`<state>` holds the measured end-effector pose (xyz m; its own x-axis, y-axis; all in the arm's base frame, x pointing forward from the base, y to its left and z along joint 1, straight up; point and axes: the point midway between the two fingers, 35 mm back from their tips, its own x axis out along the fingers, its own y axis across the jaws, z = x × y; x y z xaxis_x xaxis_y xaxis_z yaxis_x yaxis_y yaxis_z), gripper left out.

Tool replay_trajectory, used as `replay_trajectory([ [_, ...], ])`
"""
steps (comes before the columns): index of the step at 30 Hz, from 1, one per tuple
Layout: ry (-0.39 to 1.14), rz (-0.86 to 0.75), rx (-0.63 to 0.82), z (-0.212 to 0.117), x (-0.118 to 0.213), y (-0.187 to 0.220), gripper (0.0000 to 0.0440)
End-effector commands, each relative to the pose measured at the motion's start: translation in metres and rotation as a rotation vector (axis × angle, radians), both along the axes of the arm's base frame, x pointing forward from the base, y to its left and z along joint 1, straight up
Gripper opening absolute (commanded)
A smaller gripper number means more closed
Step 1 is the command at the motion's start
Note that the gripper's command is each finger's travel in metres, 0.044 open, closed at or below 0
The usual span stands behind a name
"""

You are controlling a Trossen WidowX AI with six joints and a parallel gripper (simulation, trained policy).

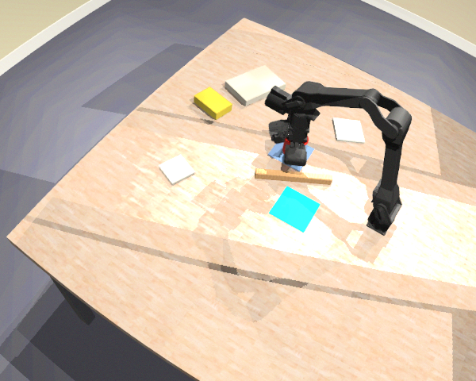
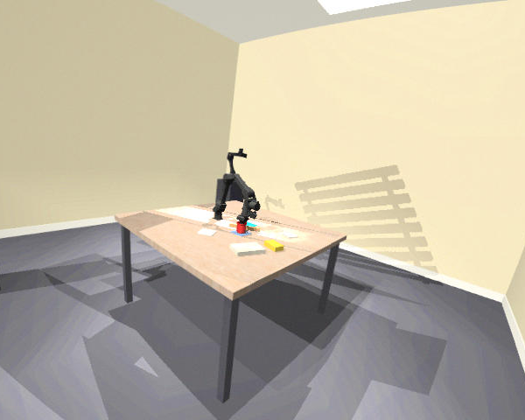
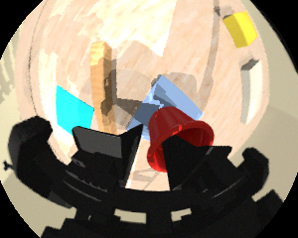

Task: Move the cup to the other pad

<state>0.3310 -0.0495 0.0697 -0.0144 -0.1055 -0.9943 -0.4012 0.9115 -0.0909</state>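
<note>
A red cup (image 1: pixel 286 145) (image 2: pixel 241 227) (image 3: pixel 164 121) stands upright on the blue pad (image 1: pixel 276 152) (image 3: pixel 183 101). Its mouth faces the wrist camera; no marbles show, and a finger hides much of the inside. The cyan pad (image 1: pixel 294 209) (image 2: pixel 251 224) (image 3: pixel 74 111) bears nothing. My gripper (image 2: pixel 242 220) (image 3: pixel 152 128) is low over the cup, partly open. In the wrist view the right finger overlaps the cup's mouth, and the left finger is outside, left of the cup, with a gap to its wall. Whether the right finger is inside the cup or above it, I cannot tell.
A wooden bar (image 1: pixel 293 176) (image 3: pixel 101 84) lies between the two pads. A yellow block (image 1: pixel 212 103) (image 2: pixel 274 245) (image 3: pixel 239 30) and a cream block (image 1: pixel 255 84) (image 2: pixel 248 248) (image 3: pixel 250 91) lie beyond the blue pad. White tiles (image 1: pixel 176 169) (image 1: pixel 348 130) lie to either side.
</note>
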Motion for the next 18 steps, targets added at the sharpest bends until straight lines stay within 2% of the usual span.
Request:
replay_trajectory([
  [1, 0.015, 0.039, 0.008, -0.010, -0.002, -0.001, 0.0090],
  [4, 0.034, 0.079, 0.009, -0.015, -0.005, -0.003, 0.0013],
  [5, 0.041, 0.092, 0.009, -0.017, -0.006, -0.003, 0.0000],
  [18, 0.056, 0.231, 0.025, 0.005, -0.010, 0.001, 0.0000],
])
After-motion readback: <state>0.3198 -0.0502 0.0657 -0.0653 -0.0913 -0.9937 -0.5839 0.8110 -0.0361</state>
